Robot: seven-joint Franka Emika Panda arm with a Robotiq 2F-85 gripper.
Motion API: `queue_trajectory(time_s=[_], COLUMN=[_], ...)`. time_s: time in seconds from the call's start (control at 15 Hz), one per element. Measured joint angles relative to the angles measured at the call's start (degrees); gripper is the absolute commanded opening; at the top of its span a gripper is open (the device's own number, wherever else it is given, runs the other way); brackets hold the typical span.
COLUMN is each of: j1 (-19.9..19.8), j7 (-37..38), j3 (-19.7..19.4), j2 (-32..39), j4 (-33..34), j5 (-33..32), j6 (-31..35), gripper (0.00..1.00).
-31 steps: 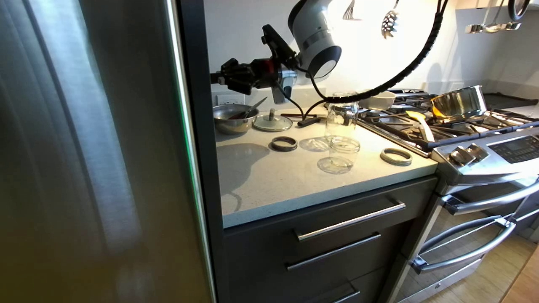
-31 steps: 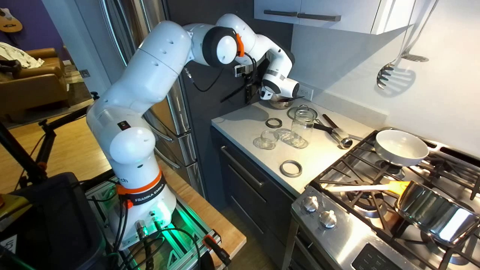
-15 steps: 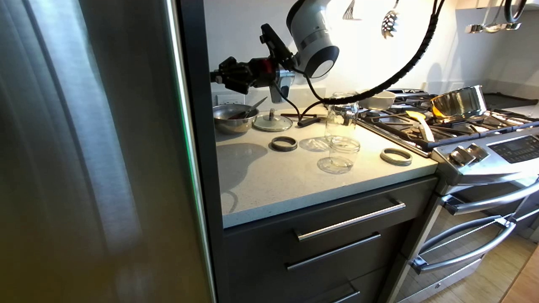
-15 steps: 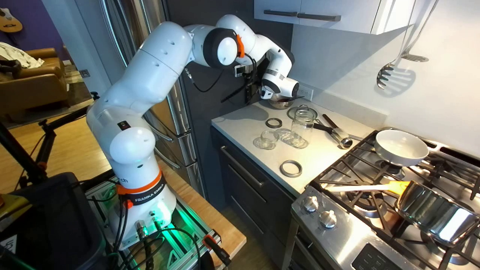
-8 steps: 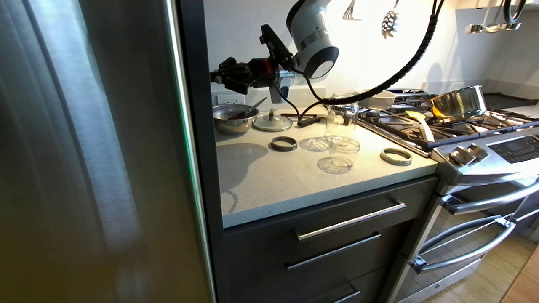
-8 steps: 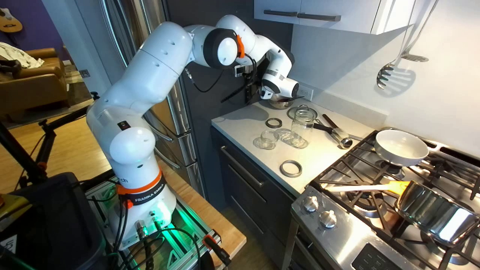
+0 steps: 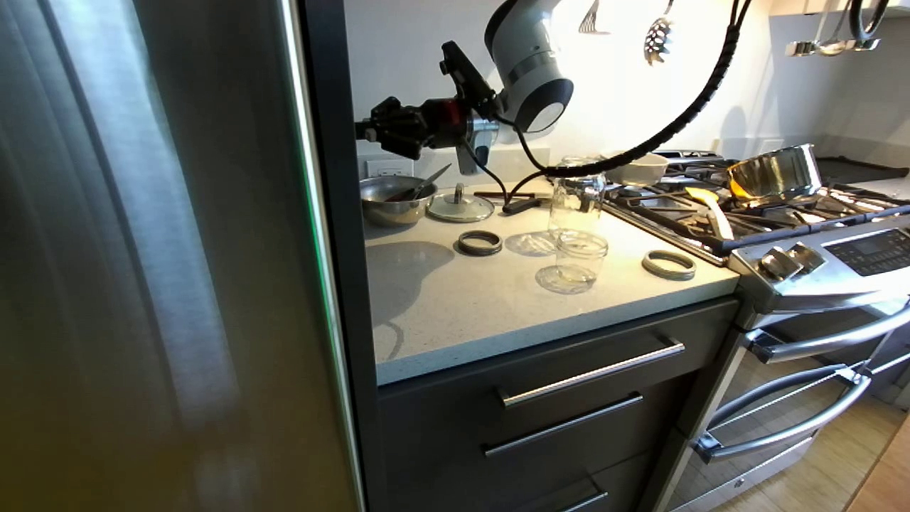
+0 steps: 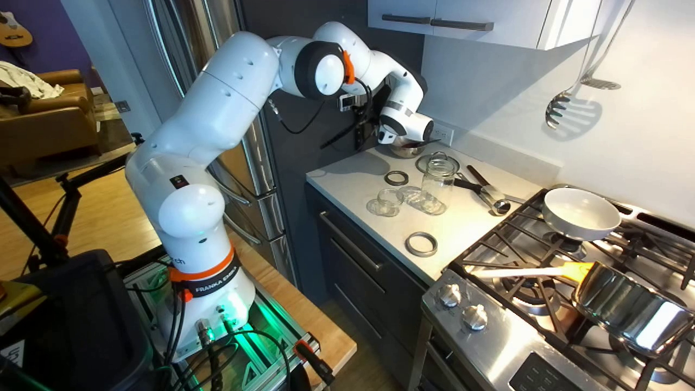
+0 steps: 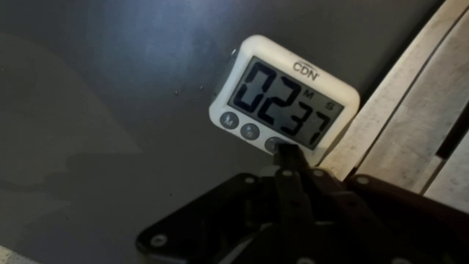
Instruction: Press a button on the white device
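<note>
Logging the wrist view: we have the tool [image 9: 291, 157] pressed together, tip at the lower edge of the white timer [image 9: 282, 97]. Timer is just ahead of the tool, against a dark surface [image 9: 146, 91], slanted in view, screen [image 9: 287, 104] at 02 M 37 S. Tip partly covers the third button [image 9: 274, 144]; we can't tell if it touches or pushes it. S button [image 9: 250, 131] sits near the tip, M button [image 9: 229, 120] farther from it.

In an exterior view we get the tool held over the counter [image 7: 462, 306] by the arm [image 7: 530, 64], tip hidden behind the edge of the fridge [image 7: 178, 284]. Below the tool: metal bowl [image 7: 389, 212] with a utensil [image 7: 434, 180] in it, glass lid [image 7: 460, 208] just beside the bowl. A grey ring [image 7: 480, 252] lies lower too. Lower and to the right of the tool: tall jar [image 7: 577, 203], short jar [image 7: 581, 257], second ring [image 7: 667, 274]. In both exterior views we see the stove [image 8: 499, 345] well apart from the tool, carrying a white bowl [image 8: 567, 222] and a tilted pot [image 8: 624, 309].
</note>
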Motion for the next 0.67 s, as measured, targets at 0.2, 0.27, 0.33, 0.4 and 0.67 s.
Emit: queue_trajectory(time_s=[0.2, 0.27, 0.33, 0.4, 0.67], j1=[-0.43, -0.59, -0.72, -0.82, -0.82], j7=[0.00, 0.00, 0.00, 0.02, 0.12], j3=[-0.24, -0.32, -0.38, -0.41, -0.47], j2=[-0.13, -0.16, -0.17, -0.17, -0.17], j4=[0.00, 0.00, 0.00, 0.00, 0.00], j5=[-0.01, -0.03, -0.03, -0.05, -0.16], j6=[0.00, 0.00, 0.00, 0.00, 0.00], gripper=[0.26, 0.27, 0.32, 0.40, 0.70])
